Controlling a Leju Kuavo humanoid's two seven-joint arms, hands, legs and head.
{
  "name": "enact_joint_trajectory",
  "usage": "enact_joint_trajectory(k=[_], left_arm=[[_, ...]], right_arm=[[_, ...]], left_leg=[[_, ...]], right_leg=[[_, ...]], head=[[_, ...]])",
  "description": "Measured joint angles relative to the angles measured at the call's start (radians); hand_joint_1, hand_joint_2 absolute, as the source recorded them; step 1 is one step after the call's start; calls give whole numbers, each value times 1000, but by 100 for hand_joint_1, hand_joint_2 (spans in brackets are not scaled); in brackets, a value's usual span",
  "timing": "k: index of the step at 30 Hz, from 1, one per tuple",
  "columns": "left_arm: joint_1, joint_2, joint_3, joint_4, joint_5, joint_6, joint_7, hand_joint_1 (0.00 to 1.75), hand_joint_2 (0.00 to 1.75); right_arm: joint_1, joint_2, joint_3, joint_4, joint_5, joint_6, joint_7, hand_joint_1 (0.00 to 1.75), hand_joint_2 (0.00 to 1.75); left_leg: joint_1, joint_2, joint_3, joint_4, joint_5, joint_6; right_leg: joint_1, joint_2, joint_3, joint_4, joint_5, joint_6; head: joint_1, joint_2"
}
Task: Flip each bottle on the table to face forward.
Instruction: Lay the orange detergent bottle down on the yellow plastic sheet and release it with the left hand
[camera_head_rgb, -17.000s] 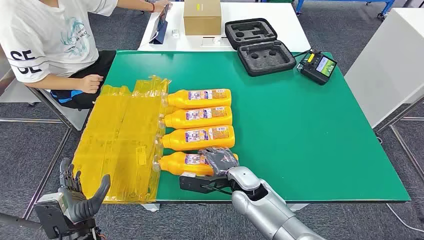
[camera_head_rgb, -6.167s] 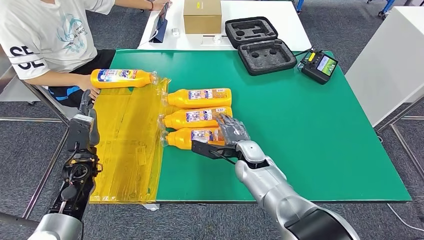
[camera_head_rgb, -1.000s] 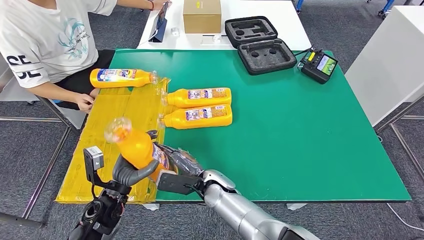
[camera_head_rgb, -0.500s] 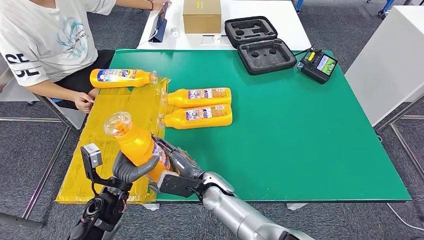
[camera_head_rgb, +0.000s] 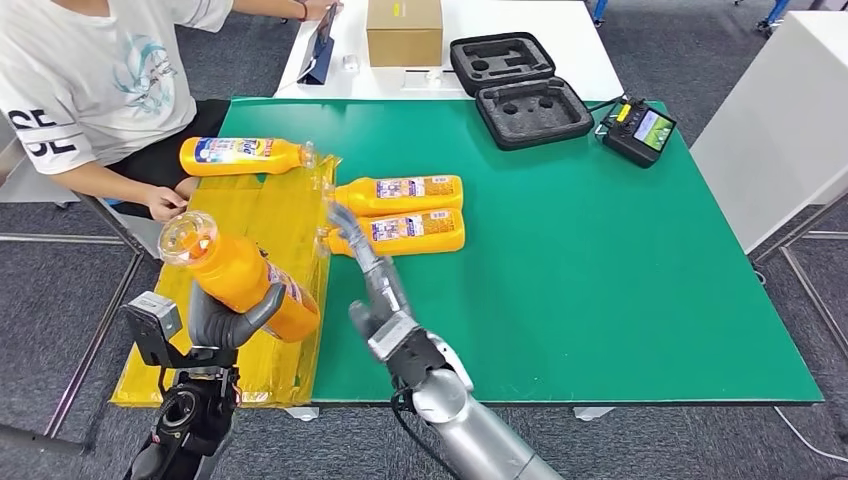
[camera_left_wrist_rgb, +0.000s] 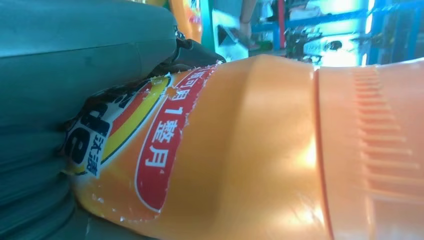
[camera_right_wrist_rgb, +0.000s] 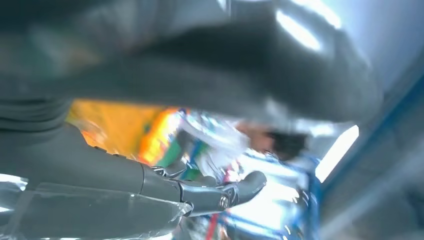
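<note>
1. Head view shows the left hand (camera_head_rgb: 232, 318) raised over the yellow plastic sheet (camera_head_rgb: 250, 250) at the near-left part of the green bench (camera_head_rgb: 600, 260); its fingers are clamped round the lower body of an orange bottle (camera_head_rgb: 240, 275), which tilts with its clear cap end up and away to the left; this grip low on the body probably leaves the label side free to be turned.
2. Left wrist view confirms the hold; the grey thumb (camera_left_wrist_rgb: 75, 60) presses on the bottle's label (camera_left_wrist_rgb: 150, 145), and the ribbed orange shoulder runs away from the hand.
3. The right hand (camera_head_rgb: 372, 290) stands upright just beside the held bottle, not touching it; its fingers are apart and stretched toward the far side, holding nothing; I judge it has no part in the grip and is placed clear so the left hand can lay the bottle down alone.
4. 2 more bottles (camera_head_rgb: 398, 192) lie side by side on the bench, touching, caps toward the sheet and labels up; they look to be waiting their turn; the nearer one's neck lies behind the right hand's fingers in the head view.
5. A 4th bottle (camera_head_rgb: 242, 155) lies at the far end of the sheet with its cap pointing right, opposite to the pair; it is likely already flipped.
6. A seated person's hand (camera_head_rgb: 160, 203) rests near the sheet's left edge, close to the raised cap; that closeness is the main risk in the lowering move.
7. A foam-lined case (camera_head_rgb: 520, 95), a controller (camera_head_rgb: 637, 132) and a cardboard box (camera_head_rgb: 404, 32) sit well apart at the far side.
</note>
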Motion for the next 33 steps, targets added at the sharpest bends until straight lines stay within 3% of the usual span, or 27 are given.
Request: enact_joint_trajectory(k=[5, 9, 16, 23, 26, 29, 33], left_arm=[[5, 0, 14, -4, -13, 16, -7, 175, 175], [6, 0, 35, -5, -100, 121, -50, 175, 175], [-24, 11, 98, 36, -420, 416, -71, 175, 175], [-58, 28, 126, 100, -509, 456, -47, 175, 175], [-82, 40, 123, 146, -689, 493, 29, 175, 175], [-127, 60, 113, 225, -966, 514, 164, 175, 175], [-190, 84, 92, 357, -1277, 472, 340, 175, 175]], right_arm=[[28, -4, -14, -112, 0, -22, 0, 0, 0], [44, -10, -17, -171, 1, -149, 0, 0, 175], [69, -18, -20, -221, -35, -276, 0, 0, 175], [69, -18, -20, -221, -35, -281, 0, 0, 175], [69, -18, -20, -218, -25, -272, 0, 0, 175], [69, -18, -17, -210, -3, -244, 0, 0, 175], [68, -16, -11, -190, 21, -210, 0, 0, 175]], left_leg=[[0, -1, 0, 0, 0, 0], [0, -1, 0, 0, 0, 0], [0, -1, -1, 0, 0, 0], [0, 0, 0, 0, 1, 0], [0, -1, -1, 0, 1, 0], [0, -1, -1, 0, 1, 0], [0, -1, 0, 0, 1, 0]], right_leg=[[0, -1, 0, 0, 1, 0], [0, -1, 0, 0, 1, 0], [0, -1, 0, 0, 1, 0], [0, -1, 0, 0, 1, 0], [0, -1, 0, 0, 1, 0], [0, -1, 0, 0, 1, 0], [0, -1, 0, 0, 1, 0]], head=[[0, 0], [0, 0], [0, 0], [0, 0], [0, 0], [0, 0], [0, 0]])
